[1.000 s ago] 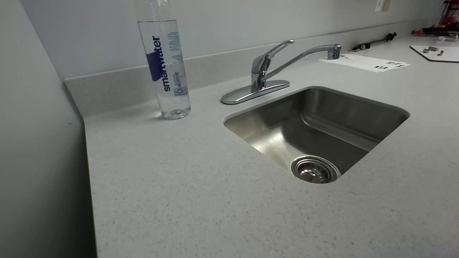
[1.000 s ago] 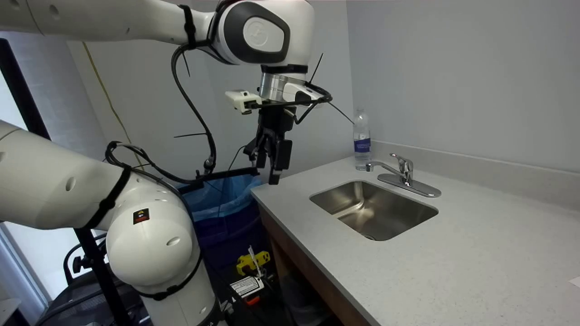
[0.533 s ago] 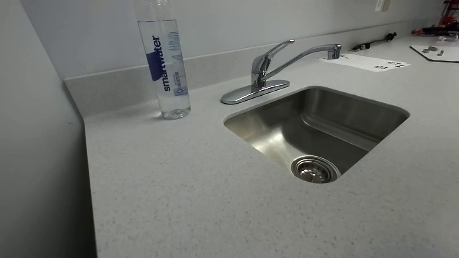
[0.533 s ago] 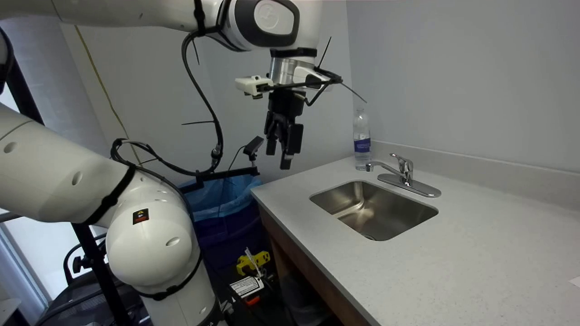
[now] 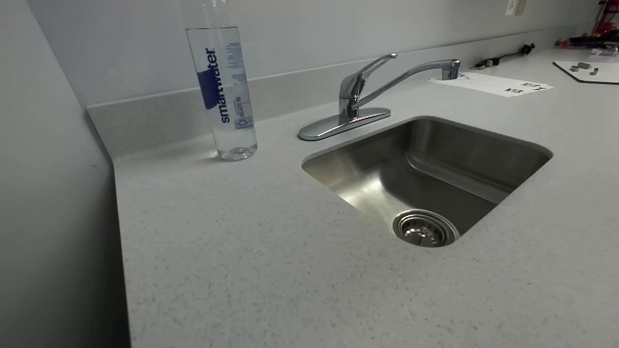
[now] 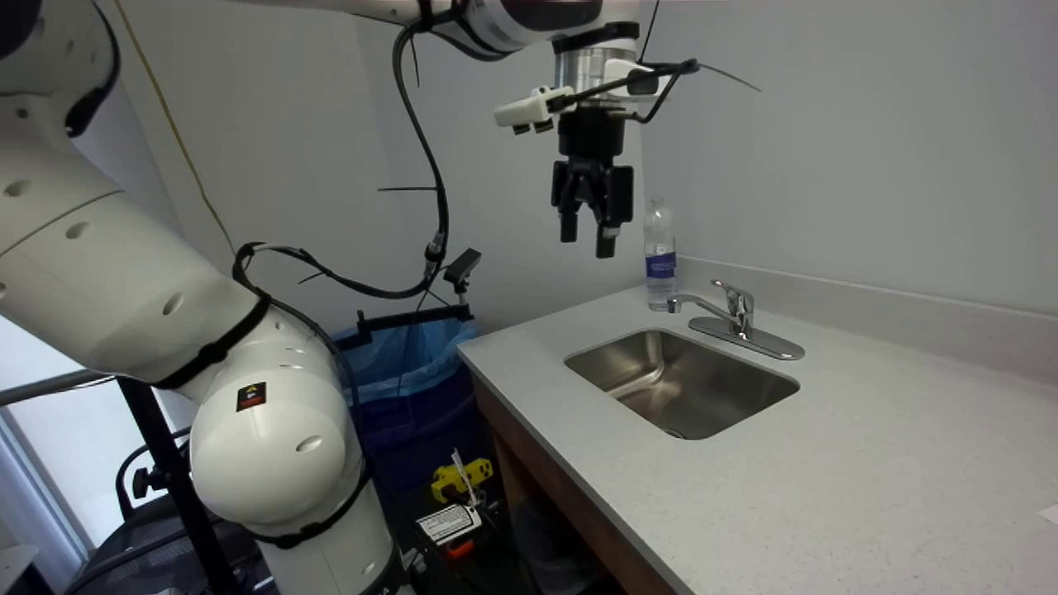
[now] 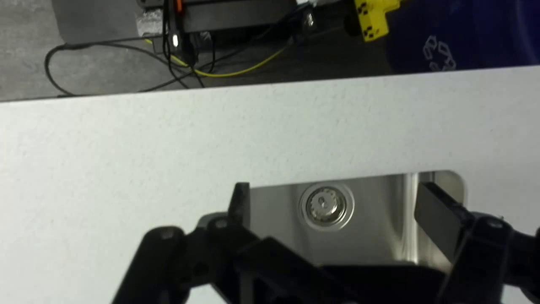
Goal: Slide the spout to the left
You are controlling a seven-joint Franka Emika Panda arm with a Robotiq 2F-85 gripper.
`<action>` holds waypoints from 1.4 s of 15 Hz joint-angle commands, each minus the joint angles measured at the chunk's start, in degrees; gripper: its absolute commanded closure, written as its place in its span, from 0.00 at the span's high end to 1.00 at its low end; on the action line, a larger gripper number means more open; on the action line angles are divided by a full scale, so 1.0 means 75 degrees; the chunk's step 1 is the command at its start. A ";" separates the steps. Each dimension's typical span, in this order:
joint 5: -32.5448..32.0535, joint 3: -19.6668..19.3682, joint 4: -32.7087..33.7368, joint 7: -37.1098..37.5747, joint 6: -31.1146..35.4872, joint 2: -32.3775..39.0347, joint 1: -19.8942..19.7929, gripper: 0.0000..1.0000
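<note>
Hovering abv ctr [image 6: 769,479]: pincer [image 6: 587,240]; wall [image 6: 512,215] bhnd.

The gripper [image 7: 338,207] has its fingers [image 7: 438,219] parted, with sink [image 7: 373,230] and drain [image 7: 325,205] showing between them. Ahead of the gripper lies the counter [image 7: 168,143], with cables [image 7: 223,75] beyond its edge.

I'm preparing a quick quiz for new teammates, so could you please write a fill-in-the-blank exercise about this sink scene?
The gripper is ____, not shut.
At its far end, the spout turns ____.
The bottle bears the brand name ____.
The outlet block is colored ____.

Missing words: open; downward; smartwater; yellow.
</note>
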 commanded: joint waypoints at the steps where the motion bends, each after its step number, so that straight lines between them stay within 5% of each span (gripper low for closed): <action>1: -0.0678 -0.0123 0.0520 -0.0244 0.1024 0.0719 -0.0246 1.00; 8: -0.1246 -0.0381 0.0842 0.0011 0.3003 0.1727 -0.0488 1.00; 16: -0.1175 -0.0335 0.0551 -0.0041 0.2849 0.1562 -0.0417 1.00; 21: -0.1207 -0.0340 0.0933 0.0124 0.3078 0.2427 -0.0448 1.00</action>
